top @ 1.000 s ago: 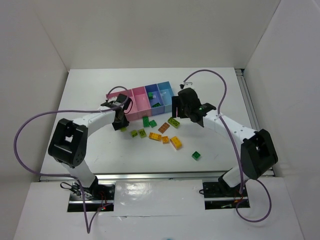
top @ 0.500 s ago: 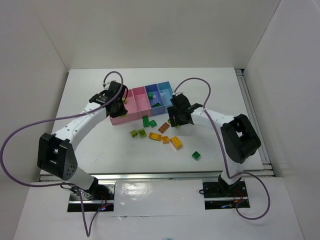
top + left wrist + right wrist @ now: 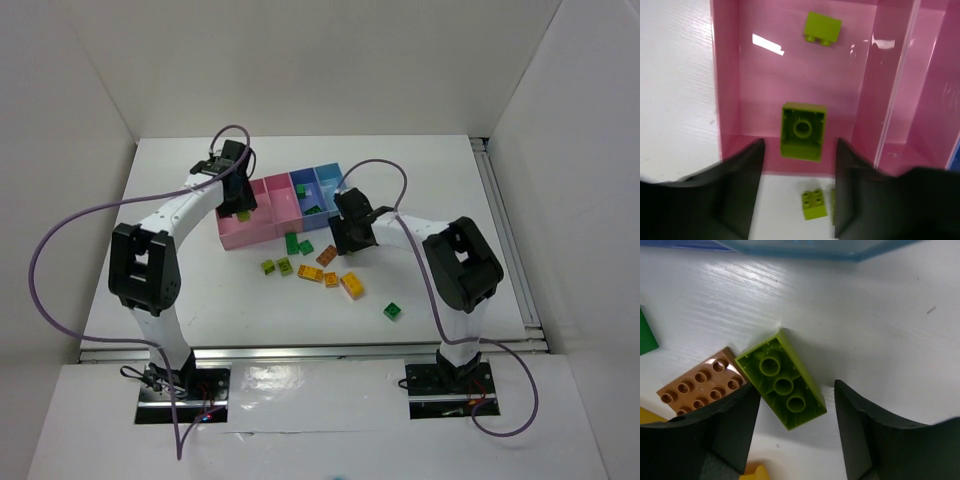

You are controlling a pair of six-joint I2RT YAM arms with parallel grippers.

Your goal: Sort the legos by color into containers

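The containers (image 3: 281, 207) stand in a row of four: two pink, one dark blue, one light blue. My left gripper (image 3: 237, 200) is over the leftmost pink bin (image 3: 727, 75), open. A lime lego (image 3: 802, 131), hollow side up, sits just beyond its fingertips, free of both, and another lime lego (image 3: 822, 28) lies farther in. My right gripper (image 3: 345, 238) is low over the table, open, with an upturned lime lego (image 3: 782, 385) between its fingers (image 3: 860, 425) and untouched. A brown-orange lego (image 3: 700, 382) lies against that lego's left side.
Loose legos lie in front of the bins: lime ones (image 3: 276, 266), dark green ones (image 3: 298, 245), orange and yellow ones (image 3: 331, 279), and a lone dark green one (image 3: 393, 311). The dark blue bin (image 3: 305, 196) holds dark green bricks. A lime brick (image 3: 814, 204) lies just outside the pink bin.
My left arm swung out over the leftmost pink bin and its jaws opened, letting go of the lime lego. My right gripper came down round the upturned lime lego, jaws slightly narrower.
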